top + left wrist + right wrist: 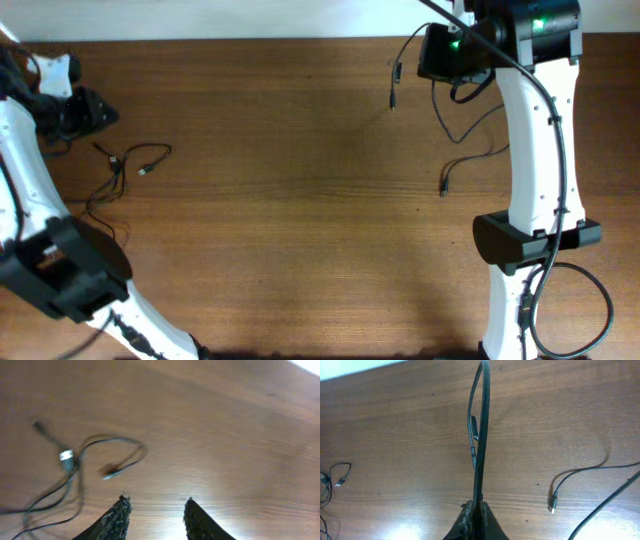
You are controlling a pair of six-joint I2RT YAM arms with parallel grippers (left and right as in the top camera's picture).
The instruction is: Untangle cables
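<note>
Brown wood-grain table (300, 230) spans every view, a broad stretch of it lying between the two arms. At the bottom centre of its wrist view the right gripper (476, 517) is pinched tight on a single cable (484, 405), which rises straight up the frame. The cable's other end curls at lower right, cut by the edge. The left gripper (156, 510) stands partly apart, holding nothing — the loose bunch (75, 466) lies upper left of it, blurred, running off the left edge.
</note>
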